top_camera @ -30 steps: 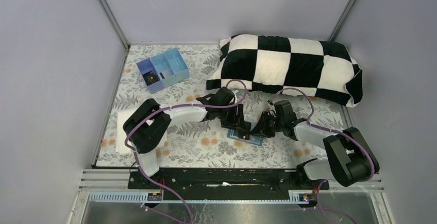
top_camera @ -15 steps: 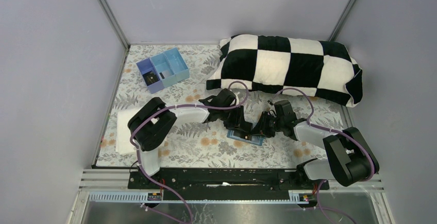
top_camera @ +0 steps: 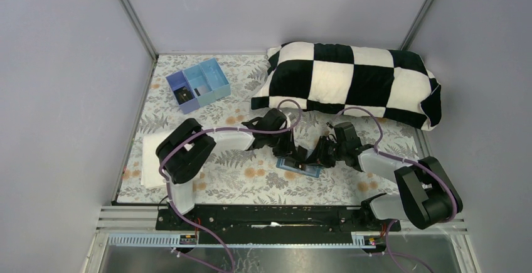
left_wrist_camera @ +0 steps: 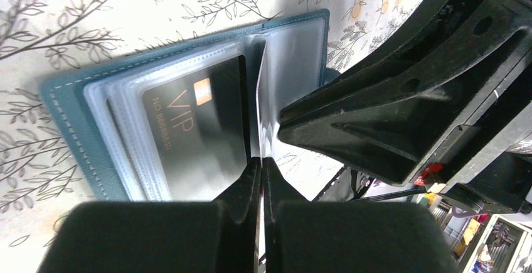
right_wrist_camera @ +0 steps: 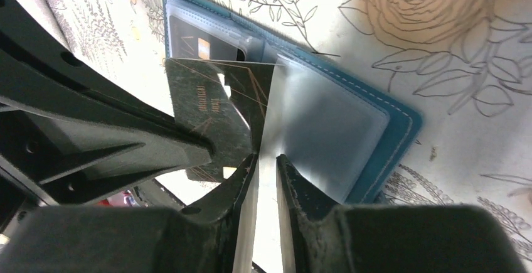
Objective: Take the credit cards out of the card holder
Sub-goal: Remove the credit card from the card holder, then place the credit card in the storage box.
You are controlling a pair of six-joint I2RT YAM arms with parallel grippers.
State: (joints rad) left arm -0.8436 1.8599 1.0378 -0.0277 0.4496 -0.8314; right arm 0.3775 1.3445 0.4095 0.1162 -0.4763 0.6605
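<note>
The card holder (top_camera: 298, 169) lies open on the floral cloth between my two grippers, a blue case (left_wrist_camera: 69, 119) with clear sleeves. A black VIP credit card (left_wrist_camera: 188, 128) sits in its left sleeves. My left gripper (left_wrist_camera: 261, 160) is shut on the edge of a second dark credit card (right_wrist_camera: 216, 113) with gold lines, which stands upright and partly out of its sleeve. My right gripper (right_wrist_camera: 266, 157) is slightly open at the clear sleeves of the holder (right_wrist_camera: 401, 125). In the top view the left gripper (top_camera: 299, 155) and right gripper (top_camera: 317, 155) almost touch above the holder.
A blue-and-purple compartment tray (top_camera: 197, 85) stands at the back left. A black-and-white checkered pillow (top_camera: 351, 81) fills the back right. A white sheet (top_camera: 149, 160) lies by the left arm's base. Each wrist view is crowded by the other gripper's black body (left_wrist_camera: 401, 97).
My left gripper has shut, from open, on the edge of the dark card. The right gripper has kept its slight opening and place.
</note>
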